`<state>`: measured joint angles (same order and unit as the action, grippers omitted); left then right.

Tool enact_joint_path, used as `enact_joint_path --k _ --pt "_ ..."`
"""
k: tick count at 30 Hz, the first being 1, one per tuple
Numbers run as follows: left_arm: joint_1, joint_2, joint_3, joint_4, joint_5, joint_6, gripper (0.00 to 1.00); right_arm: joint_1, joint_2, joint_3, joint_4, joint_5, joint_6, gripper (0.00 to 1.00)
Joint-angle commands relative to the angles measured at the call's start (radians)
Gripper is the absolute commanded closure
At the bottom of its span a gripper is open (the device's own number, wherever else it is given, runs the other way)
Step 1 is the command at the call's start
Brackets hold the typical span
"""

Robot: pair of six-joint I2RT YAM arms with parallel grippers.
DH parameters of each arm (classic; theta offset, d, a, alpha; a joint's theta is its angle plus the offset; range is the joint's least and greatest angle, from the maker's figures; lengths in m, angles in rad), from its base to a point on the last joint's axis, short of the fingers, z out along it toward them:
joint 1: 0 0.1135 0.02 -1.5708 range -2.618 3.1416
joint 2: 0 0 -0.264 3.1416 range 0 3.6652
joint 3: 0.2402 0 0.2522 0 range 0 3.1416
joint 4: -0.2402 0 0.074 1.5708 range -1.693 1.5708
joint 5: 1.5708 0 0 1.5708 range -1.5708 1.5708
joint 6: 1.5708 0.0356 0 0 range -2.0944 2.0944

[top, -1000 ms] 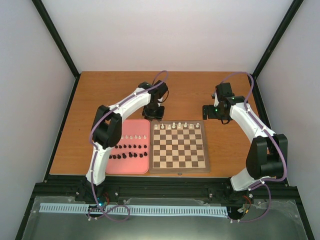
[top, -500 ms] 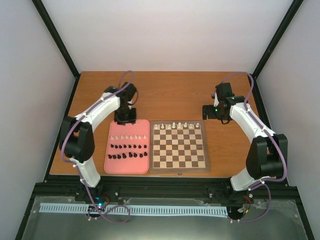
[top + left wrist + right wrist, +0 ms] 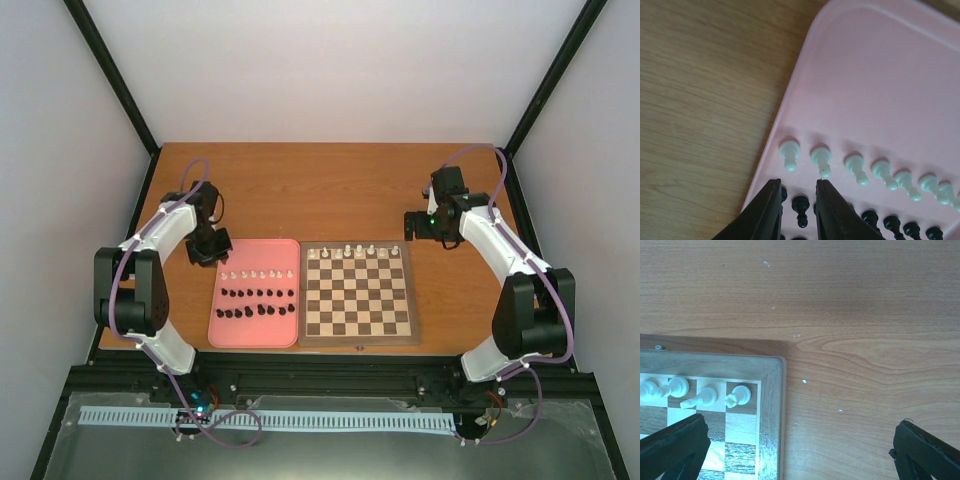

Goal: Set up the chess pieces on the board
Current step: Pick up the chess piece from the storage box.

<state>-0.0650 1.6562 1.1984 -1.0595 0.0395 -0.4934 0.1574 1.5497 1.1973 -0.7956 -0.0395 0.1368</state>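
The surface (image 3: 350, 190) is carrying the board (image 3: 358, 340) towards its near edge, with a pink tray (image 3: 255, 332) lying just beside the board's left edge. The right tool (image 3: 797, 434) is hanging over the board's far right corner, jaws fully apart and gripping nothing. The left tool (image 3: 797, 190) is hovering over the tray's far left corner, jaws a narrow gap apart and holding nothing. White pieces (image 3: 347, 251) are standing along the board's far edge. White pawns (image 3: 255, 273) and black pieces (image 3: 258, 295) are standing in rows on the tray.
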Motion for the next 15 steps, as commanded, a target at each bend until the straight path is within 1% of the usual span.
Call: enact_joint_path --k 1,15 --pt "0.029 0.006 -0.038 0.061 0.061 -0.014 0.77 -0.009 -0.038 -0.016 -0.002 0.001 0.000 0.00" --pt "0.034 0.049 -0.090 0.082 0.093 -0.013 0.77 -0.009 -0.038 -0.023 0.000 0.002 0.000 0.00"
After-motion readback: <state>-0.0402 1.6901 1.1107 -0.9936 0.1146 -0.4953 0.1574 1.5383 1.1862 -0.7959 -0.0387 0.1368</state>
